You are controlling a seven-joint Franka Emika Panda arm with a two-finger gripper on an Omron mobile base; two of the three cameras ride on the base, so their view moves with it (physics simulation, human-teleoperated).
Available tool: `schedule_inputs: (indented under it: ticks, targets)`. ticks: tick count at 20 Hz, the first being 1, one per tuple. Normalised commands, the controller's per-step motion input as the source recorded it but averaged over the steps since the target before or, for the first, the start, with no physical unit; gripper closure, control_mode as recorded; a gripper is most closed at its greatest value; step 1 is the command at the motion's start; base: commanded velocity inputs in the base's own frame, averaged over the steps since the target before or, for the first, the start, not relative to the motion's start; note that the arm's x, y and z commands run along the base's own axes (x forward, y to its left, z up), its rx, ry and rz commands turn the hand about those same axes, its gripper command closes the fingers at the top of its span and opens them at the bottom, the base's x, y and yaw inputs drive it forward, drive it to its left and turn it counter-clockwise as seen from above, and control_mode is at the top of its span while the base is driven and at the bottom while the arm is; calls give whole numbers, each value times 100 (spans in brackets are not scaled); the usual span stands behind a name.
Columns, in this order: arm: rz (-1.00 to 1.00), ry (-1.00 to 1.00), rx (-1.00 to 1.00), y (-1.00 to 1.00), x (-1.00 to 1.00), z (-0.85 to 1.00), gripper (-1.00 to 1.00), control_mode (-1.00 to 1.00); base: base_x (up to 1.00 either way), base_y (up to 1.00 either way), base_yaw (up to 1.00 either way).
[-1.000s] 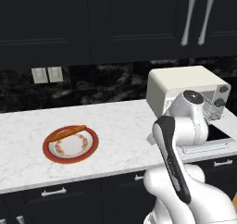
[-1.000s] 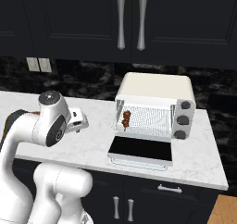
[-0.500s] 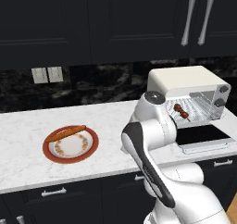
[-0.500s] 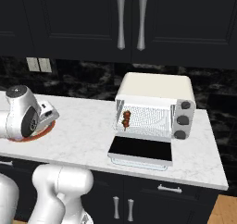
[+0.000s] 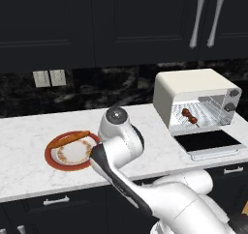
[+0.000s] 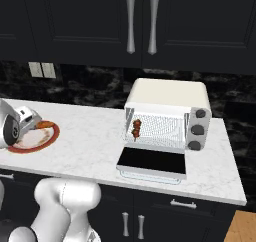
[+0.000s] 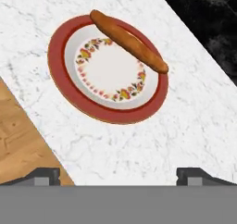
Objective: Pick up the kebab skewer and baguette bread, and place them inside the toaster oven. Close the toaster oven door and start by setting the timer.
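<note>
1. Orange-brown and slim, the baguette bread point(image 7: 128, 41) is seen in the upper middle of the hand view, laid slantwise across the far rim of a red-rimmed plate point(image 7: 65, 82) with a flowered white centre; one tapered end reaches past the rim at the top, the other past the rim at the right.
2. In the left base view the loaf point(image 5: 68, 139) is found at the left middle of the frame, resting along the back edge of that plate point(image 5: 52, 156).
3. The kebab skewer point(image 5: 189, 116) is shown lying on the wire rack inside the toaster oven point(image 5: 193, 85), at the right middle of the left base view; in the right base view its dark chunks point(image 6: 136, 128) sit at the left end of the rack.
4. The toaster oven door point(image 6: 152, 161) is folded down flat onto the white marble counter point(image 6: 90, 136) in front of the oven, dark glass facing up.
5. The gripper point(image 7: 119, 174) is held above the counter just short of the plate, its two dark tips set wide apart at the bottom corners of the hand view, with nothing between them.
6. Black cabinets point(image 5: 97, 25) with silver bar handles are seen across the top of both base views.
</note>
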Motion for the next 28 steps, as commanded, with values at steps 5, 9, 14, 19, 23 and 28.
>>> schedule_inputs:
  ticks: [5,9,14,19,23,28]
  targets:
    - [2,6,0,86,100,0,-100,-100,0,0,0]
    - [3,19,-2,76,100,-4,-100,-100,0,0,0]
    - [6,10,-8,18,79,-45,-100,-100,0,0,0]
    - [3,1,-16,14,54,-53,-100,-100,0,0,0]
    - [2,0,-12,6,46,-32,-100,-100,0,0,0]
    - [2,0,-7,16,51,-12,-100,-100,0,0,0]
